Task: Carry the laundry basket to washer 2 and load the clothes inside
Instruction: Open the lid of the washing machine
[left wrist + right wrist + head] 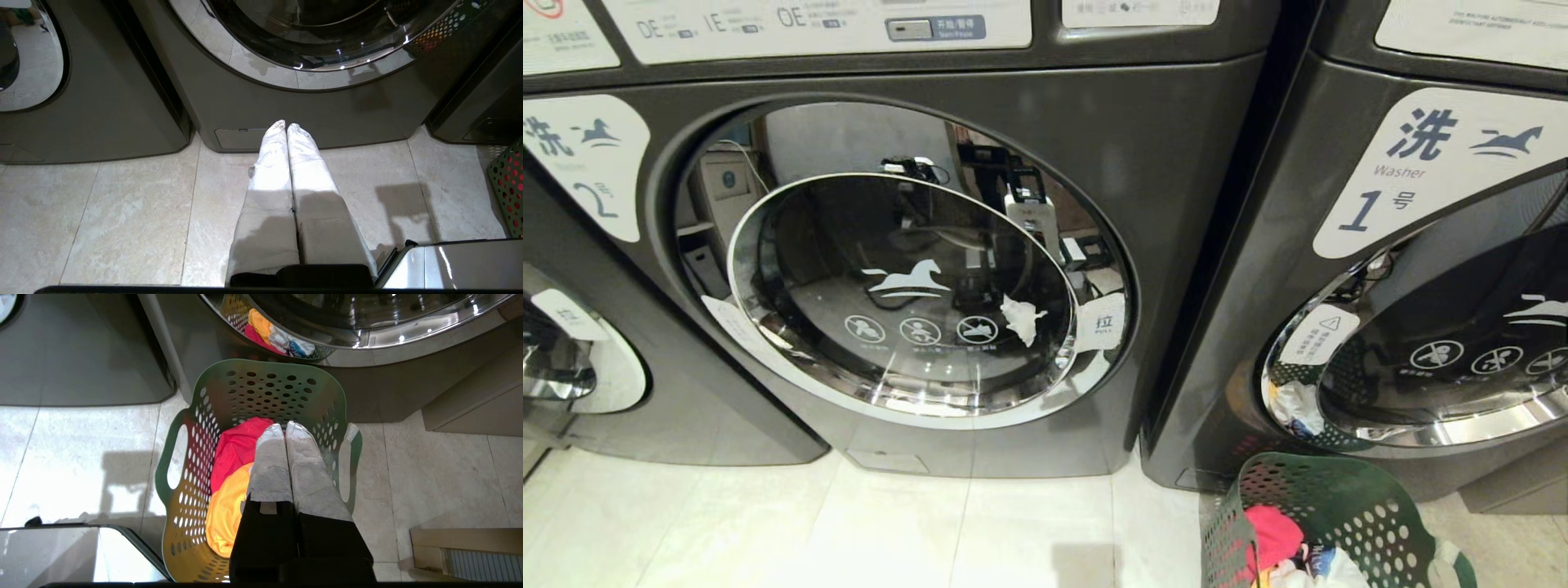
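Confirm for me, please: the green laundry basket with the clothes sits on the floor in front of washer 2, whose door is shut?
Not quite. The head view shows the laundry basket with the clothes on the floor before washer 1, not washer 2. Washer 2's door is indeed shut.

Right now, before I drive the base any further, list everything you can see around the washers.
washer 2: one, dark grey, centre, round chrome-rimmed door shut.
washer 1: one, dark grey, to its right, door shut.
third washer: one, dark grey, at the left edge, number out of view.
laundry basket: one, dark green, perforated, on the floor in front of washer 1.
clothes: a few, red-pink, yellow-orange, white with blue, inside the basket.
floor: pale tiles.
left gripper: shut, empty, above the floor before washer 2.
right gripper: shut, above the clothes in the basket.
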Motion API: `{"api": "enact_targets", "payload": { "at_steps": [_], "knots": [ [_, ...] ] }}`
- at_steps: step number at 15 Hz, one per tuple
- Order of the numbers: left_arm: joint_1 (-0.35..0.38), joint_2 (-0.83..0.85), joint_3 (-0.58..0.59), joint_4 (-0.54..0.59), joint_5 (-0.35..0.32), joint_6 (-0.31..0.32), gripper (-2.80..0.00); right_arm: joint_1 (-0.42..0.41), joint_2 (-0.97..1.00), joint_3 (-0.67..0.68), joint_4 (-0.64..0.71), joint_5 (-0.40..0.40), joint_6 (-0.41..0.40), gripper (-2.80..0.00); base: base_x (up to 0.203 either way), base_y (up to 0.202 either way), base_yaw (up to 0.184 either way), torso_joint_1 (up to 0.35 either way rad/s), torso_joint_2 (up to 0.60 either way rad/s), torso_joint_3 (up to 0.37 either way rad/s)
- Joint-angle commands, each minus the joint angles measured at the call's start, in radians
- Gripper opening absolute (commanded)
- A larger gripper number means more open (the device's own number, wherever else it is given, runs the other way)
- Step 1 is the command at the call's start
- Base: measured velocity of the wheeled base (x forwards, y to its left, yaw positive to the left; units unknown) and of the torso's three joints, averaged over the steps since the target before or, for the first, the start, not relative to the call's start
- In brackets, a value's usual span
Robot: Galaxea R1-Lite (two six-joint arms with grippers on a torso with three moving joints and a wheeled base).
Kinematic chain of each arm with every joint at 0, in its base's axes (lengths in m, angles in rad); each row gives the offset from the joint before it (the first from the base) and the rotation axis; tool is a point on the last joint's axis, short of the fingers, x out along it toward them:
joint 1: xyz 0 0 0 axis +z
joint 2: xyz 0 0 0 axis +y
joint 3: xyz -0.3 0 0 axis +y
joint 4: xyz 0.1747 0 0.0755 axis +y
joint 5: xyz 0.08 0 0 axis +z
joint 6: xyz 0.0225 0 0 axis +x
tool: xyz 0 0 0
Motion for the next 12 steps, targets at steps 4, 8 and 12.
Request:
{"api": "enact_targets", "payload": {
  "at_steps": [4,8,12],
  "knots": [
    [0.0,0.002,0.0,0.001,0.0,0.001,-2.8,0.0,0.002,0.034,-0.001,0.0,-0.001,-2.8,0.0,0.0,0.0,0.004,0.0,0.201],
    [0.0,0.002,0.0,0.001,0.0,0.001,-2.8,0.0,0.002,0.034,-0.001,0.0,-0.001,-2.8,0.0,0.0,0.0,0.002,0.0,0.202],
    [0.0,0.002,0.0,0.001,0.0,-0.001,-2.8,0.0,0.002,0.034,-0.001,0.0,0.001,-2.8,0.0,0.0,0.0,0.004,0.0,0.201]
  ]
}}
